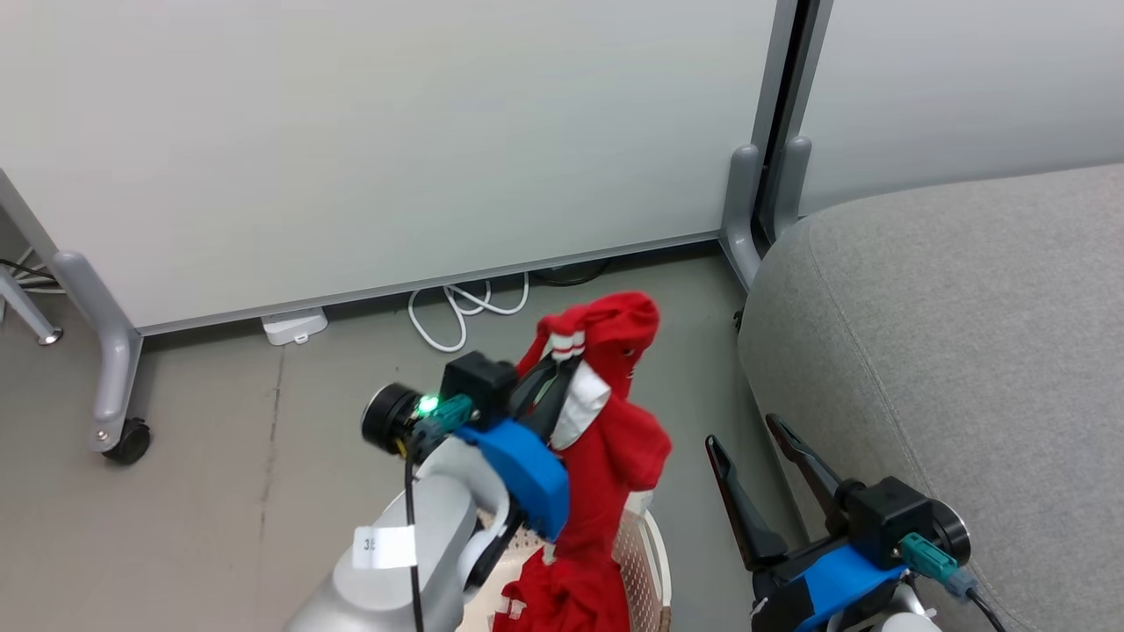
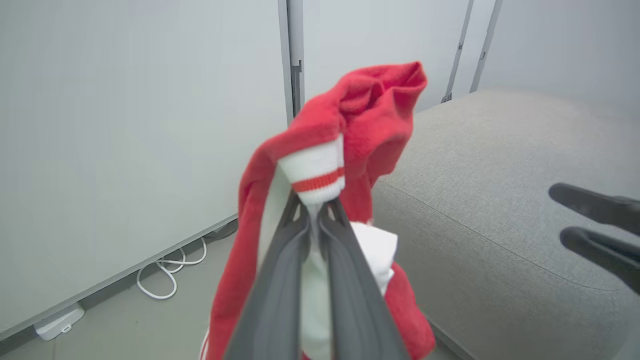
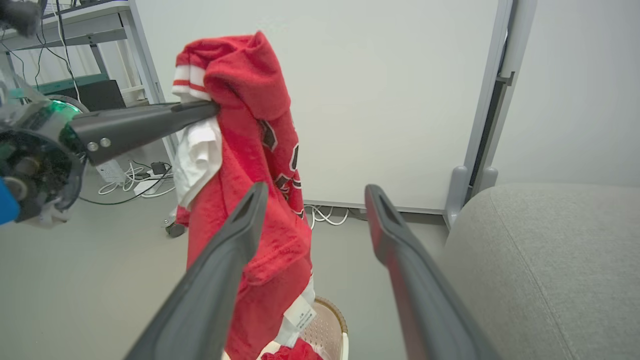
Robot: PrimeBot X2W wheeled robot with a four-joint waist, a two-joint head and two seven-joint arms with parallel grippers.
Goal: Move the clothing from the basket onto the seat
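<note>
My left gripper (image 1: pixel 555 367) is shut on the white-and-red striped cuff of a red clothing piece (image 1: pixel 619 421), which it holds up above the basket (image 1: pixel 652 551). The garment hangs down into the basket, where more red cloth (image 1: pixel 562 601) lies. In the left wrist view the fingers (image 2: pixel 295 260) pinch the cuff, and the garment (image 2: pixel 372 115) drapes over them. The grey seat (image 1: pixel 966 351) lies to the right. My right gripper (image 1: pixel 742 432) stands open and empty between basket and seat. The right wrist view shows its fingertips (image 3: pixel 252 200) beside the hanging garment (image 3: pixel 250 150).
White partition panels (image 1: pixel 395 149) on grey castor feet (image 1: pixel 114 377) stand behind. White cables (image 1: pixel 465 307) and a white power box (image 1: pixel 294 325) lie on the floor at their base. A metal shelf frame (image 3: pixel 75 30) stands far left in the right wrist view.
</note>
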